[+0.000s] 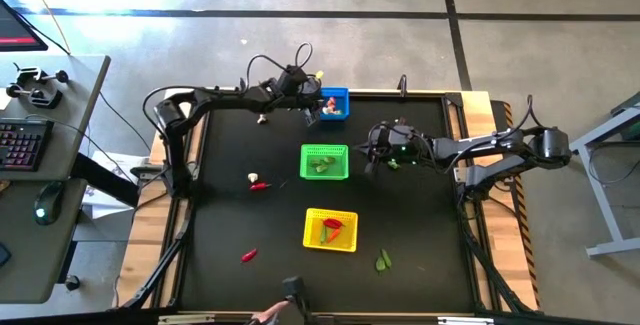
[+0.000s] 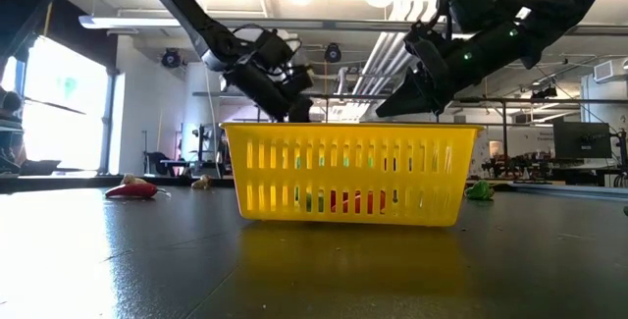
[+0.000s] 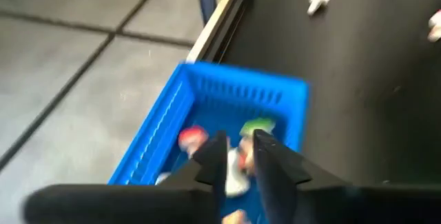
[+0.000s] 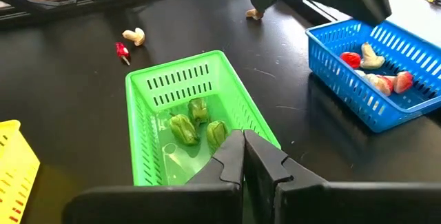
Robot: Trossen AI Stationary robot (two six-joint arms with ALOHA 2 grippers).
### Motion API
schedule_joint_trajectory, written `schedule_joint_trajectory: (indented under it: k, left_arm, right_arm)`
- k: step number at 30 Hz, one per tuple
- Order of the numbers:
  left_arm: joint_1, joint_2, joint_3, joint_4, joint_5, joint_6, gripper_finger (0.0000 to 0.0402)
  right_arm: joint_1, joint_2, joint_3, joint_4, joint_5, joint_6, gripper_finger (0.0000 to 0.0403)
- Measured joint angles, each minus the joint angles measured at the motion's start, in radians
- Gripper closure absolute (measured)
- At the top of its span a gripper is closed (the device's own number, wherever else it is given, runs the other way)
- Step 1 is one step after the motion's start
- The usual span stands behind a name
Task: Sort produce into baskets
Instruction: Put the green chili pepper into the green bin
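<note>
Left end effector (image 3: 234, 156) slightly parted over blue basket (image 1: 334, 103) at counter's far edge; right end effector (image 4: 242, 156) closed above green basket (image 4: 186, 114).

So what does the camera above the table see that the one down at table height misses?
Only the high view shows the blue basket under the left gripper, the green basket beside the right gripper, and a chilli near the table's front. Only the low view shows the room behind. Both show the yellow basket holding red pieces.
</note>
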Motion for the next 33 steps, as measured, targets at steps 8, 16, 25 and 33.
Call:
schedule_joint_trajectory:
  k: [8,16,25,33]
  left_arm:
    - [-0.049,-0.147,-0.173,0.236,0.003,-0.087,0.0391]
    - [-0.151,-0.348,-0.385,0.343,0.003,-0.114,0.0401]
    - [-0.285,-0.486,-0.603,0.559,-0.022,-0.233,0.0401]
    - [-0.378,-0.494,-0.735,0.759,-0.107,-0.282,0.0401]
  right_arm:
    - [0.002,-0.009,0.0,-0.006,-0.001,-0.01,0.0403]
    - [0.012,-0.009,0.0,-0.163,0.087,0.031,0.0403]
    - [0.104,-0.029,0.065,-0.616,0.136,0.192,0.0403]
    - [0.141,-0.03,0.167,-1.022,0.158,0.315,0.0379]
